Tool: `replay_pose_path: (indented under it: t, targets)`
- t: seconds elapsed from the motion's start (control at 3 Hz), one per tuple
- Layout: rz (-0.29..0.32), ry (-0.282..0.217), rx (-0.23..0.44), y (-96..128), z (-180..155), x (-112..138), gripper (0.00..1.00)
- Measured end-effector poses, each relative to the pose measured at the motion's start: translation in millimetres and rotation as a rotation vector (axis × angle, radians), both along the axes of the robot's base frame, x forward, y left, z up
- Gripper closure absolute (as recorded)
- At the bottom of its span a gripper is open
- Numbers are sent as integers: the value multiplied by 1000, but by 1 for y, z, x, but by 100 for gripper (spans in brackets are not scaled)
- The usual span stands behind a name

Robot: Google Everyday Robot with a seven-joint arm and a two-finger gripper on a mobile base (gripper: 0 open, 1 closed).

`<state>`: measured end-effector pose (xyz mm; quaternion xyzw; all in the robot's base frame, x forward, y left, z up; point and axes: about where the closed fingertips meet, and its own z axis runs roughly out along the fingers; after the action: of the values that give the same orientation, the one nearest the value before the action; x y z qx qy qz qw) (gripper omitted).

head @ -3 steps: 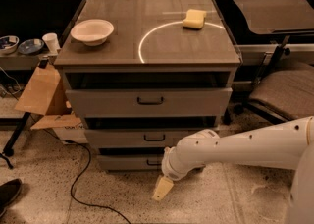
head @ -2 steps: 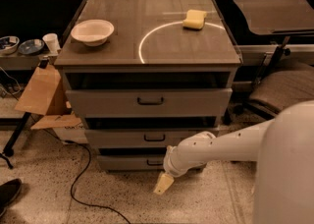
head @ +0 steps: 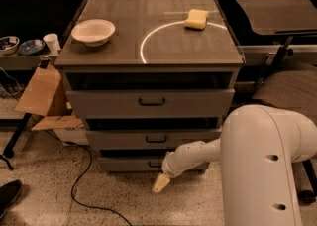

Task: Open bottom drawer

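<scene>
The grey cabinet has three drawers. The bottom drawer (head: 130,163) is the lowest, shallow grey front, shut or nearly so, with a small black bar handle (head: 155,164) partly hidden by my arm. My gripper (head: 160,184) hangs just below and in front of that handle, near the floor, its cream fingertips pointing down-left. My white arm comes in from the right and fills the lower right of the view. The middle drawer (head: 153,139) and top drawer (head: 150,102) sit above.
On the cabinet top are a white bowl (head: 93,31) and a yellow sponge (head: 196,19). A cardboard box (head: 42,93) and a black cable (head: 81,185) lie at the left. A dark chair (head: 290,88) stands at the right.
The camera has not moved. My arm now fills more of the lower right, and the gripper stays low in front of the bottom drawer.
</scene>
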<state>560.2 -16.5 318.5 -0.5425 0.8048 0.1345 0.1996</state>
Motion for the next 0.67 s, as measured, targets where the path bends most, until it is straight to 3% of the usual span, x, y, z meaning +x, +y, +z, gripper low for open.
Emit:
replay_pose_path:
  t: [0.67]
  targets:
    - [-8, -8, -18, 1, 0, 1, 0]
